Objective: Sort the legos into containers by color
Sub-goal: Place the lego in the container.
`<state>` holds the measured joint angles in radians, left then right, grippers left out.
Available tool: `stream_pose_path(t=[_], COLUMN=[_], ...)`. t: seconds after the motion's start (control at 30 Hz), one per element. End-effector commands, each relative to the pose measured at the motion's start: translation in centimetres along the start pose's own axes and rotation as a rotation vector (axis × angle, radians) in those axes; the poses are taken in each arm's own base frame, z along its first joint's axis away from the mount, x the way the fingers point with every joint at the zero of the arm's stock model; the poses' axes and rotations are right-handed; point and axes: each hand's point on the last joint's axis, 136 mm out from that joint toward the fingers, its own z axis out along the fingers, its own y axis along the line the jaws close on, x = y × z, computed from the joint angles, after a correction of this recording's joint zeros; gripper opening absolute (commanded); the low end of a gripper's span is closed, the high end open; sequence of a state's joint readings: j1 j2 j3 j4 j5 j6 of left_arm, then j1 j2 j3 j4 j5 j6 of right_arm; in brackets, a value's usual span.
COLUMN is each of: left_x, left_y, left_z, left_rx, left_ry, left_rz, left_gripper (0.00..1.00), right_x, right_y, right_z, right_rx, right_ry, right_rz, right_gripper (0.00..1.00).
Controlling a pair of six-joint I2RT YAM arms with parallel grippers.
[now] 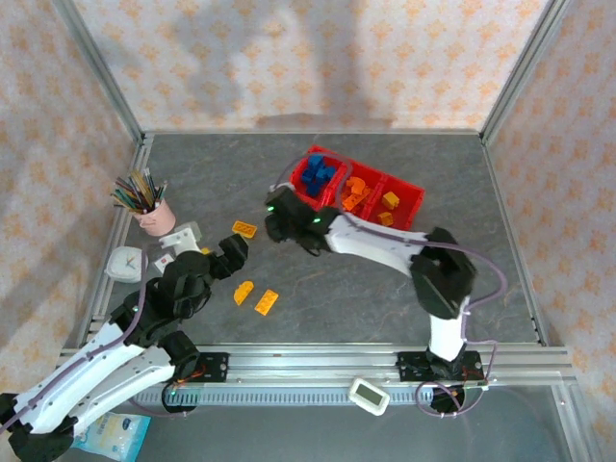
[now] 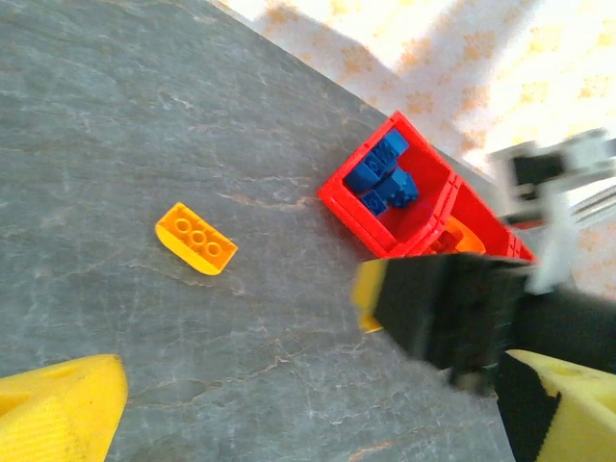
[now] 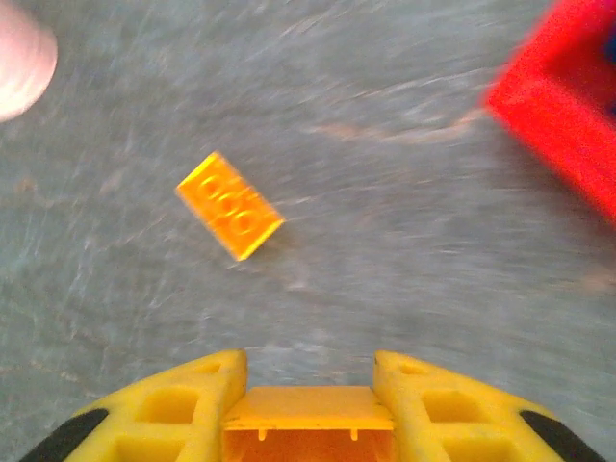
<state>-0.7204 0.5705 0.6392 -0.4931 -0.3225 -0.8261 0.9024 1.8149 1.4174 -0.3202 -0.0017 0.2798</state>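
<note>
Tray (image 1: 418, 204): bricks (image 1: 320, 173) inside.
Right gripper (image 3: 308, 378): left of tray, clamping yellow brick (image 3: 308, 411).
Left gripper (image 1: 234, 252): spread, empty; right arm (image 1: 375, 245) blocks tray.
Loose bricks (image 1: 243, 228): three, left of tray.
Cup (image 1: 156, 219): far left of tray.

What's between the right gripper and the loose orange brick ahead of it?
Nothing; in the right wrist view, bare table separates the right gripper and its held brick from the loose orange brick.
</note>
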Motion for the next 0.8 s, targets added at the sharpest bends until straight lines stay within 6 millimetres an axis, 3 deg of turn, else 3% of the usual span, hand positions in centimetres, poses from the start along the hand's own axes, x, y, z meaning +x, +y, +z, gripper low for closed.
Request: stream_pose_path(t=[0.0, 0.23, 0.4, 0.6, 0.77], left_x=[-0.8, 0.3, 0.9, 1.7, 2.0], left_y=[-3.3, -6.8, -8.8, -9.8, -9.7], left_z=[0.4, 2.8, 4.2, 5.3, 5.7], left_rx=[0.106, 0.192, 0.232, 0.24, 0.236], left_ry=[0.001, 0.054, 0.095, 0.131, 0.14], left_rz=[0.04, 0.087, 0.111, 0.131, 0.136], left_gripper=[0.99, 0.99, 0.99, 0.99, 0.99], right_x=[-1.7, -1.3, -0.4, 0.8, 0.1], right_y=[-5.2, -17.0, -23.8, -29.0, -31.2], right_z=[-2.9, -7.2, -8.7, -7.7, -5.7], right_rx=[0.102, 0.328, 0.468, 0.557, 0.566], right_ry=[-0.083, -0.147, -0.167, -0.14, -0.126], right_rz=[0.143, 0.318, 0.412, 0.464, 0.473], right_gripper=[0.27, 0.27, 0.27, 0.26, 0.26])
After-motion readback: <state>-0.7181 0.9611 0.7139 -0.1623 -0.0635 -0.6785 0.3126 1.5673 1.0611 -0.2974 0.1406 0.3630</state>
